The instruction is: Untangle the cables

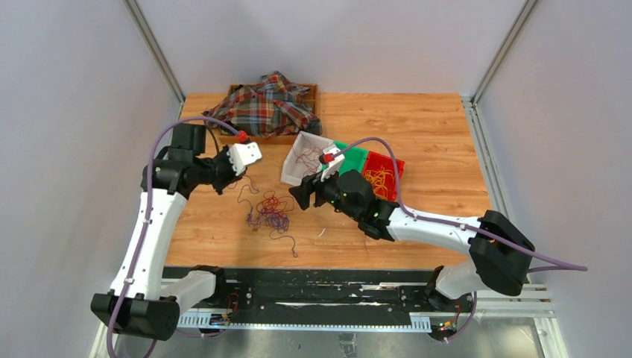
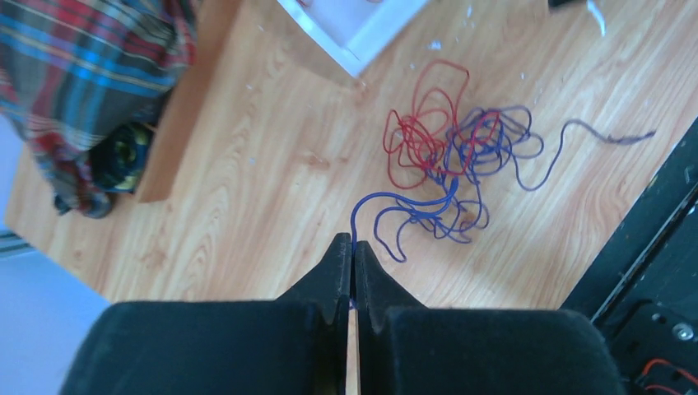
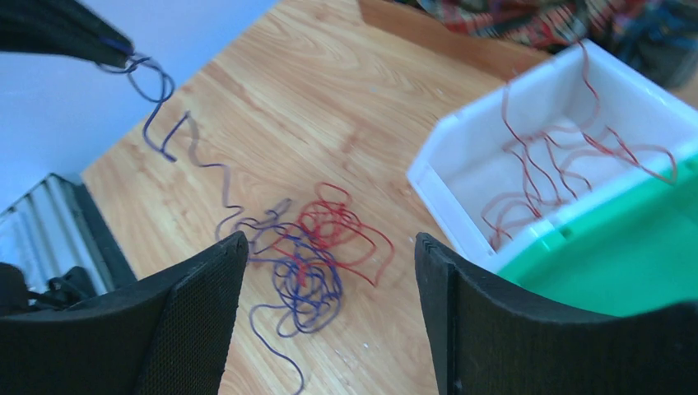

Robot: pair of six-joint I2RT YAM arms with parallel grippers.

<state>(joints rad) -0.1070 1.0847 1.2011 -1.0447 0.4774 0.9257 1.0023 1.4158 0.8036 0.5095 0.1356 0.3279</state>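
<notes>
Currently the cables [image 1: 270, 212] lie in a loose red-and-blue tangle on the table [image 1: 432, 127], between the arms. The left jaws are closed on one blue strand [image 2: 395, 197], raised off the table; the right jaws stand open above the tangle. Expect light, limp, snag-prone strands: grip a free end, pull slowly.

Tabletop [image 1: 201, 224] lies bare left of the cables [image 1: 270, 212]; white bin [image 1: 302, 158] seemingly crowds their far right.

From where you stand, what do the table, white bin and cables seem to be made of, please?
The table: matte wood or laminate, grain visible. The white bin: probably plastic, smooth thin walls. The cables: thin, probably plastic-coated wire, springy loops.
</notes>
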